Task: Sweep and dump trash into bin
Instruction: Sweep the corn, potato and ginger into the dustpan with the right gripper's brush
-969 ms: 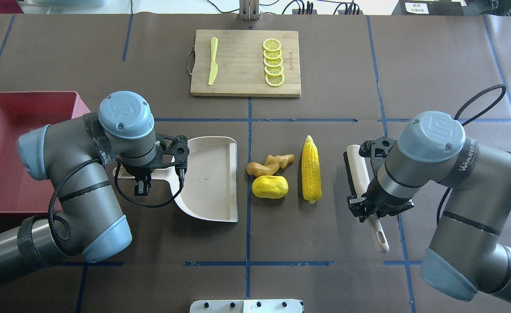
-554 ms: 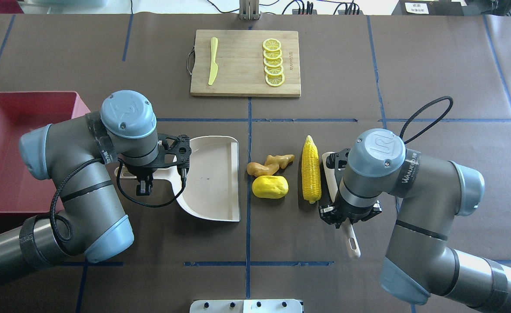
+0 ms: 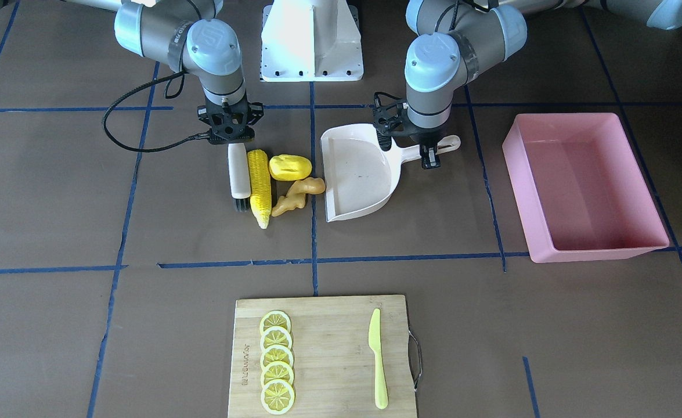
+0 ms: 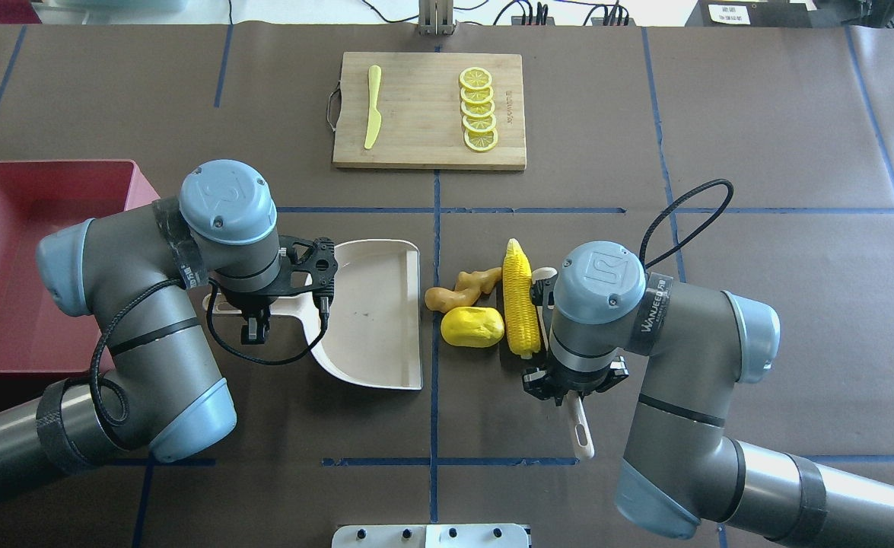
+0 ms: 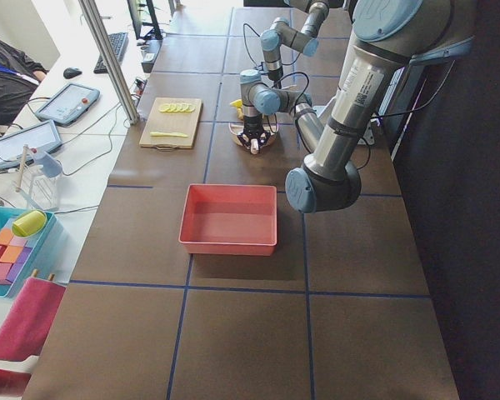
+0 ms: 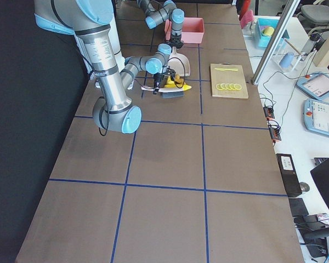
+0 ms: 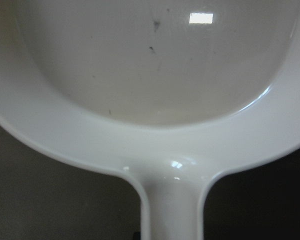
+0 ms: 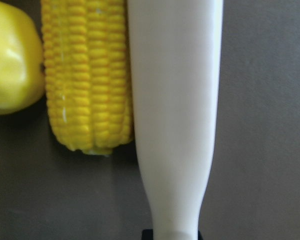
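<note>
Now the right gripper [image 4: 568, 382], clamped on the brush [image 3: 238, 169] handle, had carried the brush sideways into the corn [image 4: 517, 308]. That shoved the corn against the potato [image 4: 472, 326] and ginger [image 4: 468, 285], and the ginger had slid slightly nearer the dustpan [image 4: 370, 335]. The left gripper [image 3: 426, 152] gripped the dustpan's handle, steady as before. All three pieces lay just short of its lip, and the pink bin [image 3: 599, 253], well apart, held none. The sweep looked about half done.

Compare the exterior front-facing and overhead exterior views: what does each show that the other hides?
Front-facing only: dark bristles on the cream brush beside the yellow corn cob, and the whole pink plastic tub. Overhead only: the brush handle's looped end behind the right gripper. Both: corn, yellow potato-like lump, tan ginger root, and the cream dustpan held by the left gripper.
</note>
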`<state>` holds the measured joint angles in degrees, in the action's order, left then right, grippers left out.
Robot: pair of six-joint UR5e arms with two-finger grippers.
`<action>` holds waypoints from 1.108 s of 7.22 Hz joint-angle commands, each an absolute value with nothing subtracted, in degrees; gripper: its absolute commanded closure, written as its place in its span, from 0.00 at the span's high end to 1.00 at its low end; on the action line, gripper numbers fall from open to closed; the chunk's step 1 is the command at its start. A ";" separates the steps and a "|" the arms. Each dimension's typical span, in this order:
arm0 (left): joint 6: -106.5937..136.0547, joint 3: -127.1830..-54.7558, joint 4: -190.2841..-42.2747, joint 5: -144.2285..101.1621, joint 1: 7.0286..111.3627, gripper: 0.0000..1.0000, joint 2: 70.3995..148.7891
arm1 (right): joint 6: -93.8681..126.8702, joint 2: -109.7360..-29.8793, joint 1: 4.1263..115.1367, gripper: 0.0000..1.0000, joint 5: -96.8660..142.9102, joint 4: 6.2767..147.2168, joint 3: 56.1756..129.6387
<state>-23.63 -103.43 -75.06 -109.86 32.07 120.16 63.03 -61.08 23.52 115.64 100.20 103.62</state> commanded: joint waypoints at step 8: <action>-21.36 -102.92 -75.06 -109.86 30.41 0.00 120.67 | 63.28 -43.33 20.66 0.00 115.49 99.93 90.70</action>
